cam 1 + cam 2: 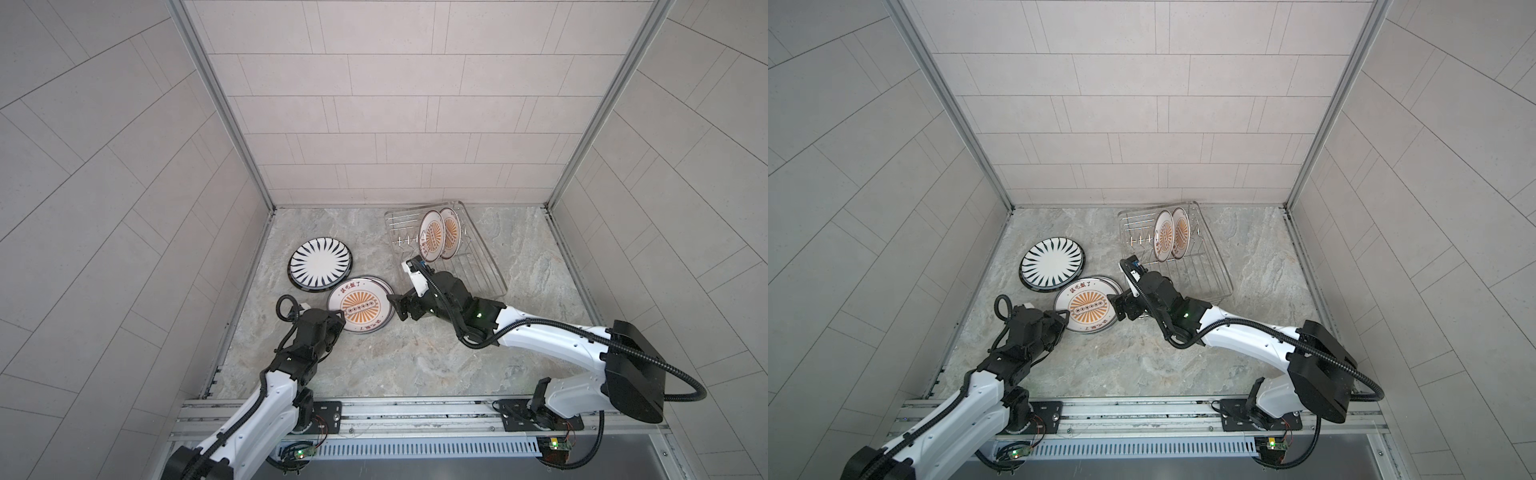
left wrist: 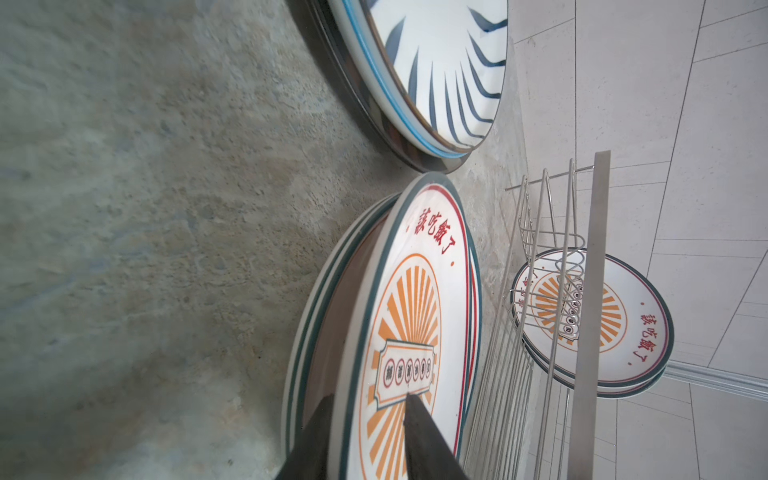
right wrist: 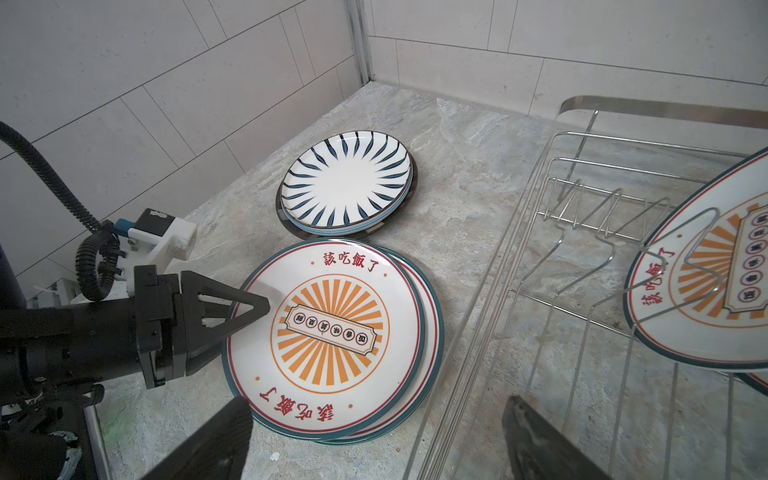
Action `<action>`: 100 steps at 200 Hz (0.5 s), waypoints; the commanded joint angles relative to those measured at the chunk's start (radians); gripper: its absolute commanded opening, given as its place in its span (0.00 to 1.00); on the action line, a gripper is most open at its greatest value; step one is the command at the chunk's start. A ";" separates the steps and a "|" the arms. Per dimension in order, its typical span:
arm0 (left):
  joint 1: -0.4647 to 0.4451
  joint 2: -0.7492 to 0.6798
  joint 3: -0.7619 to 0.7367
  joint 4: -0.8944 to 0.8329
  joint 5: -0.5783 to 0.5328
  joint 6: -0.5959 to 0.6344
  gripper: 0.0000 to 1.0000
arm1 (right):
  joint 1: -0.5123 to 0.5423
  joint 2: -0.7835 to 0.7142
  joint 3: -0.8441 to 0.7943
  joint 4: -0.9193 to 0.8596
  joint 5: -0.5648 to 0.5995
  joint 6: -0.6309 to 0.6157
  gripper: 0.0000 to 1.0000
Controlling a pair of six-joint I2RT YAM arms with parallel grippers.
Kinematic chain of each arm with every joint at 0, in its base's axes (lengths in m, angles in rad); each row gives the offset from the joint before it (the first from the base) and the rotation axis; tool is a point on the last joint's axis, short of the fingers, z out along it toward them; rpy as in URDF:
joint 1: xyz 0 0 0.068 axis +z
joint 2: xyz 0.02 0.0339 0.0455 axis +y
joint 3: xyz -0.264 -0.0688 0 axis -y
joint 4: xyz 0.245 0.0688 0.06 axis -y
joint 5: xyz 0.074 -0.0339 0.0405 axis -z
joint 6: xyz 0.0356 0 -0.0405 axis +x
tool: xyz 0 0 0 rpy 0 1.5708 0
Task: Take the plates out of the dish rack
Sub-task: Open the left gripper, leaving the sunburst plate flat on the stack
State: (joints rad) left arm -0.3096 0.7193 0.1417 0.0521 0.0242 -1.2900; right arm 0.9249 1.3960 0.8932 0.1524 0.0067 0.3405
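While two glazed round plates (image 1: 432, 241) with orange sunbursts stand on edge between the upright prongs (image 3: 594, 208) of the dish rack (image 1: 469, 274), the others lie flat on the counter (image 1: 415, 357). Rack: rectangular, thin shiny metal rods, low sides, near the counter's back edge. Toward the left edge, a striped plate (image 1: 321, 263), white with dark radial strokes, tops a short stack. Just beside it, nearer the front edge, a sunburst plate (image 1: 360, 307) with red characters and a green rim tops another stack. Left gripper (image 1: 338, 322): black wedge-shaped fingers (image 3: 232, 307) straddle that plate's rim, one above and one below; whether they pinch it cannot be told. Right gripper (image 1: 397, 311): fingers spread wide, empty, over the counter between that stack and the rack. Counter: mottled grey stone. Walls (image 1: 374, 124): pale matte tiles.
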 commanded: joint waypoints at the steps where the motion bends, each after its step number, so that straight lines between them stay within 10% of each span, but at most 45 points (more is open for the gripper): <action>1: 0.005 -0.016 0.026 -0.027 -0.052 0.014 0.34 | 0.006 -0.013 -0.009 0.004 0.021 0.005 0.96; 100: 0.005 0.035 0.021 -0.011 -0.057 0.031 0.41 | 0.006 -0.007 -0.009 0.008 0.019 0.007 0.96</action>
State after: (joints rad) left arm -0.3096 0.7383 0.1417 0.0261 -0.0162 -1.2659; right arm 0.9249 1.3960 0.8917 0.1524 0.0093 0.3408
